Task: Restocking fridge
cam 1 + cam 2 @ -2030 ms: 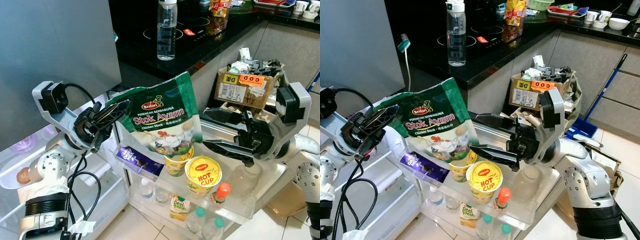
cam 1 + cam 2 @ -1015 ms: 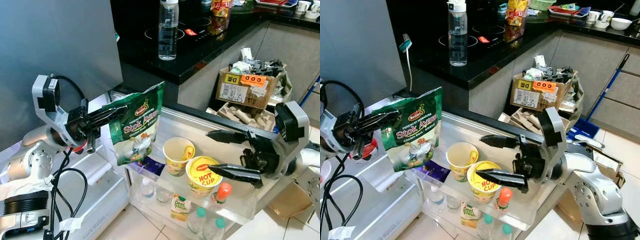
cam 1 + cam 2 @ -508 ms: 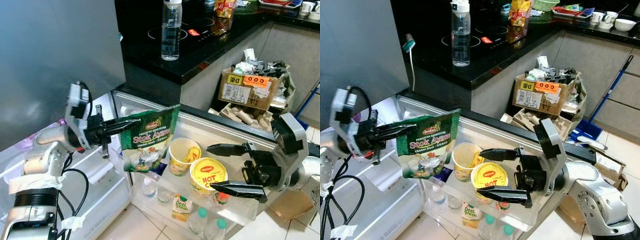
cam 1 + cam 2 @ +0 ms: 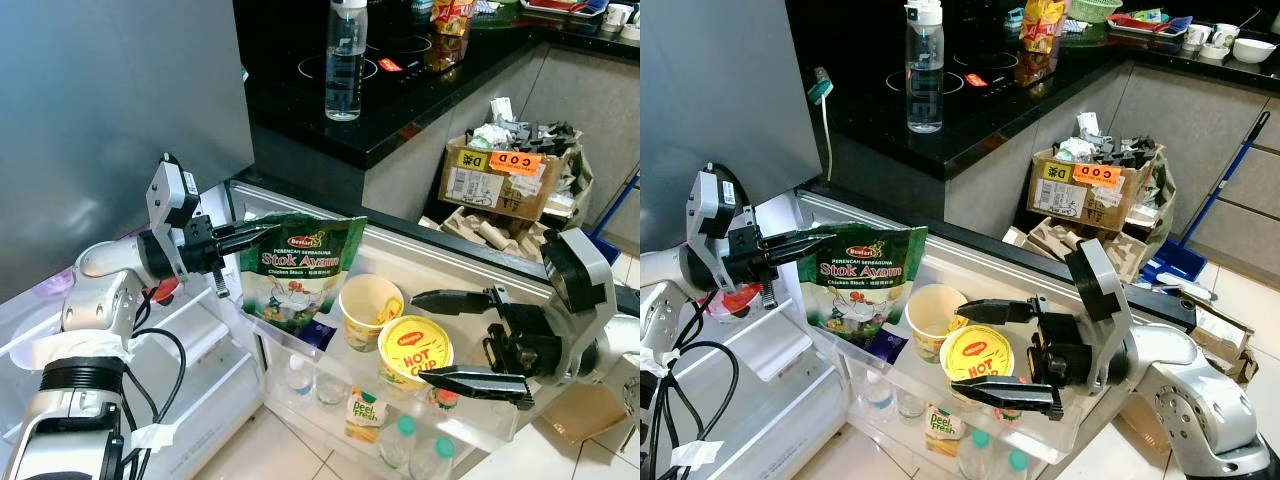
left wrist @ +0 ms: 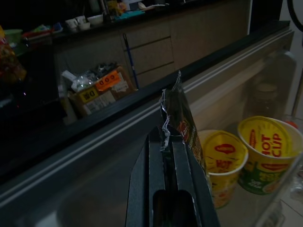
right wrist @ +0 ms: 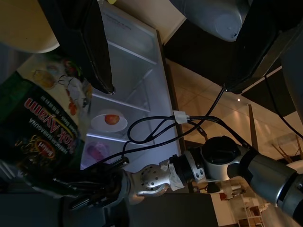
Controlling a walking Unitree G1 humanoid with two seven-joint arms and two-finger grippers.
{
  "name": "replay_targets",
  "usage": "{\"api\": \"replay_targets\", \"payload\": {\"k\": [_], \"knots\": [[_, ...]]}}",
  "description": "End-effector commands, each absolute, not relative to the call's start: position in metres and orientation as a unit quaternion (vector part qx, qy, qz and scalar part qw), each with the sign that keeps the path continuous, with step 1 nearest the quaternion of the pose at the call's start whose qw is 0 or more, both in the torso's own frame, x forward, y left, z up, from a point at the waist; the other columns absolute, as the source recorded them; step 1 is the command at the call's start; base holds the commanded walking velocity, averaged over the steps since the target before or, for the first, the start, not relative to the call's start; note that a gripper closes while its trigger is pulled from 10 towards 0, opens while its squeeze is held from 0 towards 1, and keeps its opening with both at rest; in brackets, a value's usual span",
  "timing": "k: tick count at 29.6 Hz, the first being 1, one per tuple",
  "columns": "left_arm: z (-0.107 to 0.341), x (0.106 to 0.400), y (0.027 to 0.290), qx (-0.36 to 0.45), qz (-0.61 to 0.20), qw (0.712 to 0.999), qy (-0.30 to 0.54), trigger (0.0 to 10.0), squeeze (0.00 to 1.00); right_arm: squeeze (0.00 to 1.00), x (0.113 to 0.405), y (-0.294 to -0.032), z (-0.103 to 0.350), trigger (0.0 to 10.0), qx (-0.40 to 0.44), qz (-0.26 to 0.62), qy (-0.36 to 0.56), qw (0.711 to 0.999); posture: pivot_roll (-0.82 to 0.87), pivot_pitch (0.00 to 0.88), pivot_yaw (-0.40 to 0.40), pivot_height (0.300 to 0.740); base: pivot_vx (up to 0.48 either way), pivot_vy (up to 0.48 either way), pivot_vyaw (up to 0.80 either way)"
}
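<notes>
So compared to two seconds back, the green stock bag (image 4: 300, 268) is way lower now: it was held up high in front of the cups, and now it hangs right at the front edge of the door shelf (image 4: 470, 418). The left tool (image 4: 252, 237) is clamped flat on the bag's top left corner, fingers together, arm reaching in from the fridge side. Just past the bag, away from that tool, there's a purple packet (image 4: 322, 335) tucked under it, then an open yellow cup (image 4: 366, 309), then the sealed Hot Cup noodle tub (image 4: 413, 351) touching it. The right tool (image 4: 470, 338) has dropped back from where the bag was; its fingers are spread wide apart, one above and one below, just beside the Hot Cup, holding nothing. The lower door bin (image 4: 330, 415) holds a peel fresh carton (image 4: 363, 416) and small bottles (image 4: 400, 438).
</notes>
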State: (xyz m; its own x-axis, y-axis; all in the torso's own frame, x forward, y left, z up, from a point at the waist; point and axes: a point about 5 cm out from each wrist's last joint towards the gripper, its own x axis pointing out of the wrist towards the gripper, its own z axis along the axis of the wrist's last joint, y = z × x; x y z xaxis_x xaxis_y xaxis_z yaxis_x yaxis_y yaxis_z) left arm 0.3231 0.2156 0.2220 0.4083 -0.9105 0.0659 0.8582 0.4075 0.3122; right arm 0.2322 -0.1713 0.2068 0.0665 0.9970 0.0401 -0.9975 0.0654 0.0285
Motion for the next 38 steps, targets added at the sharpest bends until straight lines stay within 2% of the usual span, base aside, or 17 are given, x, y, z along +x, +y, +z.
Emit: {"api": "replay_targets", "payload": {"k": [1, 7, 17, 18, 19, 20, 21, 22, 24, 25, 38], "knots": [[0.228, 0.327, 0.212, 0.130, -0.522, 0.832, -0.137, 2.0, 0.00, 0.00, 0.228, -0.170, 0.204, 10.0, 0.012, 0.691, 0.010, 0.723, -0.09, 0.000, -0.015, 0.740, 0.000, 0.000, 0.00], [0.225, 0.334, 0.210, 0.141, -0.505, 0.839, -0.146, 1.9, 0.00, 0.00, 0.231, -0.171, 0.195, 10.0, 0.001, 0.676, 0.031, 0.736, -0.10, 0.000, -0.011, 0.740, 0.000, 0.000, 0.00], [0.219, 0.341, 0.215, 0.147, -0.471, 0.856, -0.158, 2.2, 0.00, 0.00, 0.231, -0.169, 0.195, 10.0, 0.001, 0.677, 0.026, 0.736, -0.10, 0.000, -0.014, 0.740, 0.000, 0.000, 0.00], [0.217, 0.342, 0.215, 0.147, -0.465, 0.858, -0.159, 2.9, 0.00, 0.00, 0.232, -0.168, 0.195, 10.0, 0.001, 0.677, 0.025, 0.736, -0.10, 0.000, -0.014, 0.740, 0.000, 0.000, 0.00], [0.217, 0.342, 0.215, 0.147, -0.465, 0.858, -0.159, 2.9, 0.00, 0.00, 0.232, -0.168, 0.195, 10.0, 0.001, 0.677, 0.025, 0.736, -0.10, 0.000, -0.014, 0.740, 0.000, 0.000, 0.00], [0.214, 0.344, 0.213, 0.144, -0.459, 0.861, -0.162, 4.2, 0.00, 0.00, 0.232, -0.168, 0.195, 10.0, 0.000, 0.676, 0.024, 0.737, -0.10, 0.000, -0.015, 0.740, 0.000, 0.000, 0.00], [0.214, 0.345, 0.213, 0.141, -0.458, 0.862, -0.164, 4.2, 0.00, 0.00, 0.232, -0.168, 0.195, 10.0, 0.000, 0.675, 0.023, 0.737, -0.10, 0.000, -0.015, 0.740, 0.000, 0.000, 0.00], [0.213, 0.345, 0.211, 0.133, -0.460, 0.862, -0.168, 7.2, 0.00, 0.00, 0.232, -0.168, 0.195, 10.0, 0.000, 0.675, 0.023, 0.737, -0.10, 0.000, -0.015, 0.740, 0.000, 0.000, 0.00], [0.213, 0.345, 0.211, 0.128, -0.462, 0.861, -0.171, 7.2, 0.00, 0.00, 0.232, -0.168, 0.195, 10.0, 0.000, 0.675, 0.023, 0.738, -0.10, 0.000, -0.015, 0.740, 0.000, 0.000, 0.00], [0.212, 0.345, 0.208, 0.124, -0.467, 0.858, -0.171, 10.0, 0.00, 0.00, 0.232, -0.168, 0.195, 10.0, 0.000, 0.674, 0.023, 0.738, -0.10, 0.000, -0.015, 0.740, 0.000, 0.000, 0.00], [0.188, 0.347, 0.194, 0.121, -0.480, 0.857, -0.141, 10.0, 0.00, 0.00, 0.233, -0.167, 0.196, 10.0, 0.000, 0.674, 0.019, 0.739, -0.10, 0.000, -0.014, 0.740, 0.000, 0.000, 0.00]]}}
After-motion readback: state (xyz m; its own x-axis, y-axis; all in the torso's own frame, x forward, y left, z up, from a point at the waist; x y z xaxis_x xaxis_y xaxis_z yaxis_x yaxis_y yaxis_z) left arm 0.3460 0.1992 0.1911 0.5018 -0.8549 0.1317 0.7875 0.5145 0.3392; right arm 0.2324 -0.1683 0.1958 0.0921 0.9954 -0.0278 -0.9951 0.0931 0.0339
